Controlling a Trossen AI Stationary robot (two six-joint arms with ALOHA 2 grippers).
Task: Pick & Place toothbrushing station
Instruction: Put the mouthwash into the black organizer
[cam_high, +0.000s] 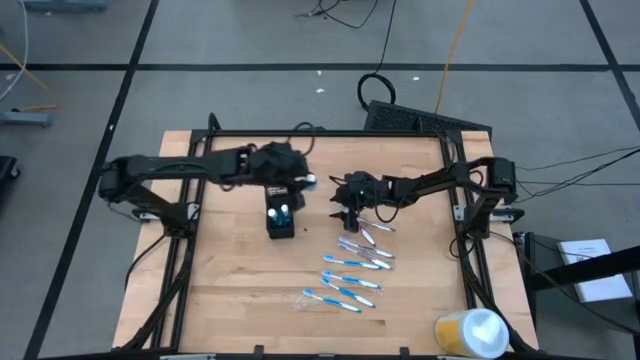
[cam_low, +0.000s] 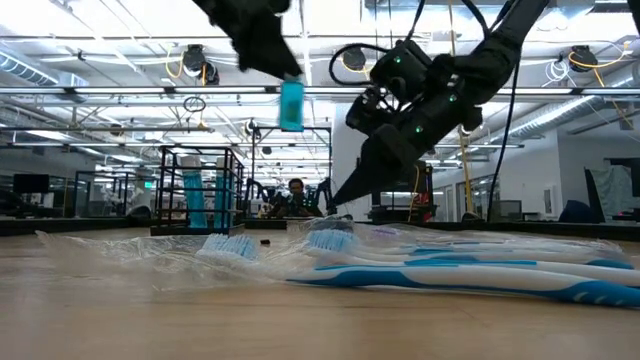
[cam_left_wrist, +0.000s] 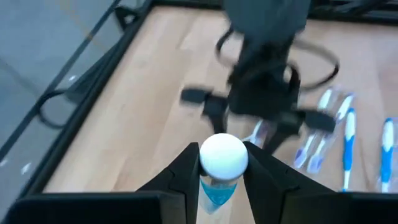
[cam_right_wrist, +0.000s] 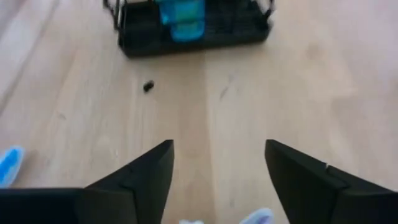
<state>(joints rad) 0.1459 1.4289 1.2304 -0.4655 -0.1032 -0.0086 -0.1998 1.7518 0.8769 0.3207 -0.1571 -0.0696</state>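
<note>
Just behind the black mesh holder (cam_high: 281, 220), on the side away from the table's front edge, the left gripper (cam_high: 306, 181) hangs above the wood with its two fingers (cam_left_wrist: 186, 177) clenched on a small blue-and-white tube (cam_left_wrist: 221, 168), white cap toward the wrist camera. In the low view the same tube (cam_low: 291, 104) hangs clear of the table, well above the holder.

The holder stands upright near the table's middle, blue tubes (cam_high: 282, 212) showing inside it. Seen from the right wrist, it sits on the wood ahead with blue items (cam_right_wrist: 181, 18) in it; how many, cannot tell. A small dark speck (cam_right_wrist: 148, 86) lies on the table just in front of it.

To the holder's right, the right gripper (cam_high: 346, 215) points down at the far end of the toothbrush row, fingers (cam_right_wrist: 140, 177) spread, nothing between them.

Toothbrushes (cam_high: 355, 264), blue and white in clear wrappers, lie flat in a loose row running from beside the right gripper toward the front edge, right of the holder.

Far from the holder, at the front right corner: a yellow-and-white round container (cam_high: 472, 333).
</note>
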